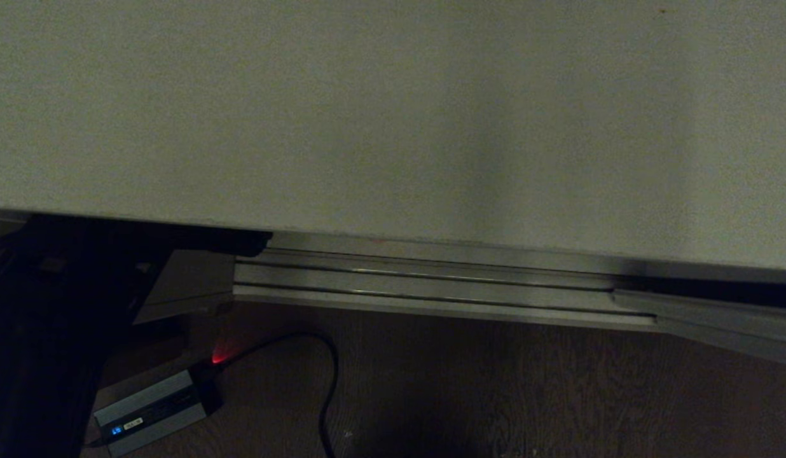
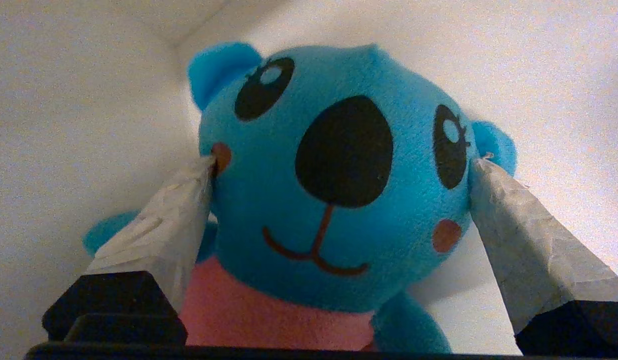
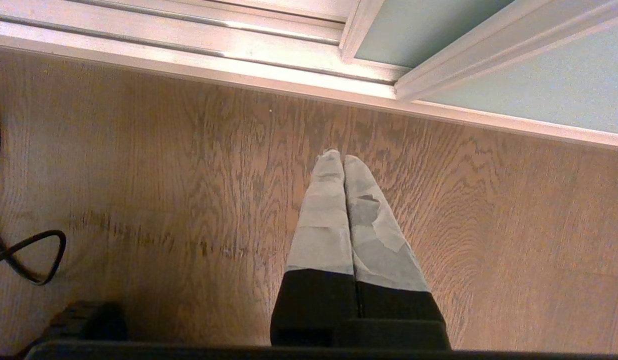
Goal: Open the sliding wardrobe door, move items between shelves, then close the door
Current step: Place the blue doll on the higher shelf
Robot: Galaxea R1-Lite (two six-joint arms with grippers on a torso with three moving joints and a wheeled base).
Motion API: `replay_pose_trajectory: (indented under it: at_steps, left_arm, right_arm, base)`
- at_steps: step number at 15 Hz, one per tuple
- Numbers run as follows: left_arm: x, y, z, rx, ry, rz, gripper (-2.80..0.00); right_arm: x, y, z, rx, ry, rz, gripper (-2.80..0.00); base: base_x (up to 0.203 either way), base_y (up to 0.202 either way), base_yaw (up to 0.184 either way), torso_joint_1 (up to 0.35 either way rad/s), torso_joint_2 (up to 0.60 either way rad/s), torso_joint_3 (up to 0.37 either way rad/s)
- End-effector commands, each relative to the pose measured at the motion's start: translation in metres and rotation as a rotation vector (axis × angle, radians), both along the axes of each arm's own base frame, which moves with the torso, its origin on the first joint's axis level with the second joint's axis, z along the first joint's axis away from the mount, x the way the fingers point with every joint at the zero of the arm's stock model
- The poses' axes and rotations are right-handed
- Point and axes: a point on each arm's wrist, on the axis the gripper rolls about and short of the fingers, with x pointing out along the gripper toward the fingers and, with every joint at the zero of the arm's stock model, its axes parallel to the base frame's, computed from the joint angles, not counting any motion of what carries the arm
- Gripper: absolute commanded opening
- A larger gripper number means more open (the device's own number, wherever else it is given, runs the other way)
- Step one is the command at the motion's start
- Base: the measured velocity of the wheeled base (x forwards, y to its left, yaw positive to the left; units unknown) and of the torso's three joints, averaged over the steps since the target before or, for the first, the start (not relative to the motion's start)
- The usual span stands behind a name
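A blue plush toy (image 2: 339,165) with a black nose and a pink-red belly sits upright on an off-white shelf (image 2: 494,320) between cream walls (image 2: 64,125). My left gripper (image 2: 342,161) is open wide around its head. One taped fingertip (image 2: 201,175) is at the toy's cheek and the other (image 2: 489,185) is beside its far ear. A flat pale board of the wardrobe fills the upper head view, and the grey-green sliding door's cream-framed panels (image 3: 539,85) show in the right wrist view. My right gripper (image 3: 341,157) hangs shut over the wooden floor, empty. The pink toy is out of view.
The ribbed metal floor track (image 1: 431,286) runs under the door. A grey power adapter (image 1: 151,410) with a blue light lies on the wooden floor with a black cable (image 1: 329,381). My left arm's dark bulk (image 1: 43,318) fills the head view's left side. Another cable loop (image 3: 24,250) lies near the right gripper.
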Motion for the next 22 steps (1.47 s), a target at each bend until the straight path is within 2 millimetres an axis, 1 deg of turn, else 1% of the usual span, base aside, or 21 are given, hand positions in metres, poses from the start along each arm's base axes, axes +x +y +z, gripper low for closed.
replay_pose_trajectory:
  at_steps: [1, 6, 9, 10, 13, 18, 20, 22]
  left_arm:
    - [0.001, 0.003, -0.001, 0.019, 0.004, 0.018, 0.00]
    - [0.004, 0.006, -0.004, 0.043, 0.021, 0.034, 0.00]
    - [0.009, 0.008, -0.001, 0.033, 0.024, 0.029, 0.00]
    - [0.011, 0.008, -0.003, 0.031, 0.038, 0.025, -2.80]
    - [0.015, 0.007, -0.006, 0.017, 0.050, 0.024, -2.80]
    - [0.015, 0.007, -0.005, 0.014, 0.040, 0.022, -2.80]
    - [0.013, 0.007, 0.002, -0.011, 0.021, 0.010, -2.80]
    - [0.009, 0.005, 0.010, -0.105, 0.029, -0.037, -2.80]
  right_arm:
    - [0.000, 0.000, -0.001, 0.000, 0.001, 0.000, -2.80]
    - [0.000, 0.000, -0.001, 0.000, 0.001, 0.000, -2.80]
    - [0.000, 0.000, -0.001, 0.000, 0.001, 0.000, -2.80]
    - [0.000, 0.000, -0.001, 0.000, 0.001, 0.000, -2.80]
    - [0.000, 0.000, -0.001, 0.000, 0.000, 0.000, -2.80]
    - [0.000, 0.000, -0.001, 0.000, 0.003, 0.000, -2.80]
    - [0.000, 0.000, -0.001, 0.000, 0.003, 0.000, -2.80]
    - [0.000, 0.000, -0.001, 0.000, 0.003, 0.000, -2.80]
  base:
    - [0.000, 0.000, 0.000, 0.000, 0.00, 0.000]
    - [0.000, 0.000, 0.000, 0.000, 0.00, 0.000]
    - [0.000, 0.000, 0.000, 0.000, 0.00, 0.000]
    - [0.000, 0.000, 0.000, 0.000, 0.00, 0.000]
    - [0.000, 0.000, 0.000, 0.000, 0.00, 0.000]
    - [0.000, 0.000, 0.000, 0.000, 0.00, 0.000]
    - [0.000, 0.000, 0.000, 0.000, 0.00, 0.000]
    - [0.000, 0.000, 0.000, 0.000, 0.00, 0.000]
